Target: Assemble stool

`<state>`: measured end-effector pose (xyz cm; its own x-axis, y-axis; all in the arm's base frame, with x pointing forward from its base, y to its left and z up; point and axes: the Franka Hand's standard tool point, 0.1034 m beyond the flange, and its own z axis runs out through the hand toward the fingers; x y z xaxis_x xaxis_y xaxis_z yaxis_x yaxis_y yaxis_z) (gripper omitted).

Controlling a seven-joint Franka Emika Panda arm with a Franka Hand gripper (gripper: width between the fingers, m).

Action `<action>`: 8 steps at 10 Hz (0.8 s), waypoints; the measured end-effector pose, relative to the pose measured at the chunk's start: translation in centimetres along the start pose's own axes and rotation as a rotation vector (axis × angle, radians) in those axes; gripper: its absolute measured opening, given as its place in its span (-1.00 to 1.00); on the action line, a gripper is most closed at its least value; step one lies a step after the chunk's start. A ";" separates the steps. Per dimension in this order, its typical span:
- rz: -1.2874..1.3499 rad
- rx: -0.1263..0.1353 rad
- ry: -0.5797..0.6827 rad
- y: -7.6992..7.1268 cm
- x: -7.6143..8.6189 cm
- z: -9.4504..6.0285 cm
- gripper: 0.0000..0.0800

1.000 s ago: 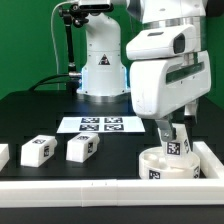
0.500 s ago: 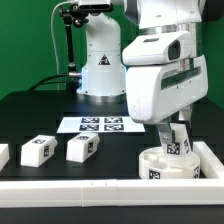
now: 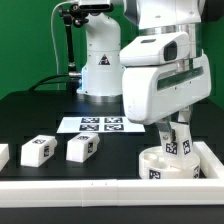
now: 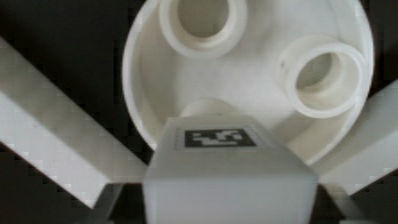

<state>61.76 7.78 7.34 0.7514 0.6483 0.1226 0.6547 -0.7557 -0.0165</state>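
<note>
Exterior view faces the arm (image 3: 160, 80) across the table (image 3: 30, 110); wrist view looks closely down at the shared seat disc (image 4: 178, 90).

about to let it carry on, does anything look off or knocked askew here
Nothing stands out. The seat disc lies flat, holes up; the gripper holds one leg over it; the other legs sit apart on the table, undamaged.

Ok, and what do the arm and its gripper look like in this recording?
The arm is glossy white, with bulky rounded housings and dark seams; its base carries a small dark mark. The gripper has two slim dark fingers under a white body.
</note>
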 end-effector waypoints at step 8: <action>0.757 0.000 0.037 -0.7 0.9 0.1 -0.15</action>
<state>61.95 8.88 7.34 0.9925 -0.0515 0.1112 -0.0392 -0.9932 -0.1100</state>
